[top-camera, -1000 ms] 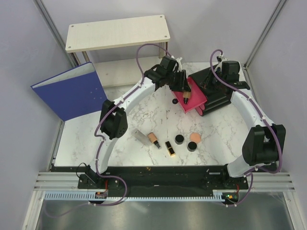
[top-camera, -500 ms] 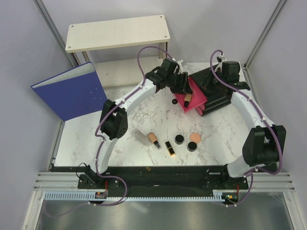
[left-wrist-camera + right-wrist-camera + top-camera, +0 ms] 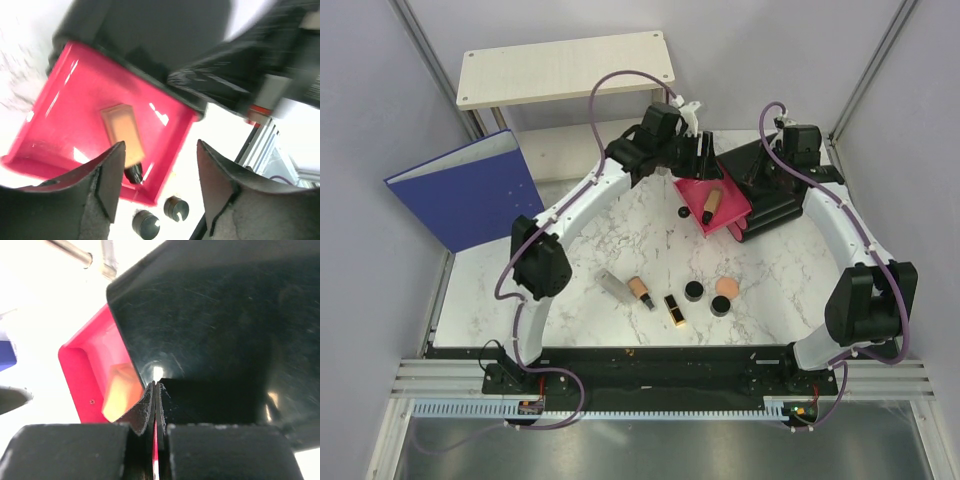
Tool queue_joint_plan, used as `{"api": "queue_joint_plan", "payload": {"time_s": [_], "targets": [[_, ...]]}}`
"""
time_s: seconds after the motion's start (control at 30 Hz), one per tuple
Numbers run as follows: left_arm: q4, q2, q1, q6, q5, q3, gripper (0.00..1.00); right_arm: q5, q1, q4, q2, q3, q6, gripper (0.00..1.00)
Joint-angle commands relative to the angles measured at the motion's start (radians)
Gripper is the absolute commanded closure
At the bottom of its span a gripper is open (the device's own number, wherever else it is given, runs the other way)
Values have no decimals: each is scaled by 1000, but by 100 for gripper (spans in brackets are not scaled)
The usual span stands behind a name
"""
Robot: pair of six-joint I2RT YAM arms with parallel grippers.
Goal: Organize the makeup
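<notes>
A peach tube [image 3: 710, 205] with a dark cap lies loose in the pulled-out pink drawer [image 3: 696, 198]; the left wrist view shows that tube [image 3: 122, 132] on the drawer floor [image 3: 70, 125]. My left gripper [image 3: 706, 168] hovers open just behind and above it, with nothing between its fingers [image 3: 112, 172]. Its open jaws [image 3: 160, 165] frame the drawer's corner. My right gripper [image 3: 760, 180] is shut, its tips [image 3: 155, 390] resting on the black organizer [image 3: 210, 315]. A second peach tube [image 3: 640, 291], the lipstick [image 3: 674, 309], two black jars [image 3: 694, 291] [image 3: 720, 306] and the puff [image 3: 726, 287] lie on the marble.
A small grey case [image 3: 613, 287] lies left of the table's peach tube. A tiny black piece [image 3: 681, 213] sits by the drawer's front corner. A blue binder [image 3: 470, 190] leans at the left, and a wooden shelf [image 3: 565, 68] stands at the back.
My left gripper has opened, let go of the peach tube into the pink drawer and drawn back and up. The right arm has not moved.
</notes>
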Motion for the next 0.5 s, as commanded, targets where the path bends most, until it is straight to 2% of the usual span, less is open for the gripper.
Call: {"api": "queue_joint_plan", "payload": {"time_s": [0.0, 0.1, 0.23, 0.47], "targets": [[2, -216, 5, 175, -65, -36, 30, 141, -1, -309, 53, 3, -58, 100], [-7, -334, 16, 241, -157, -177, 24, 207, -3, -316, 34, 35, -59, 100], [-15, -455, 36, 290, -260, -437, 20, 314, -6, -322, 18, 52, -61, 100], [-23, -609, 45, 269, -270, -814, 18, 384, -9, -329, 33, 34, -53, 100]]}}
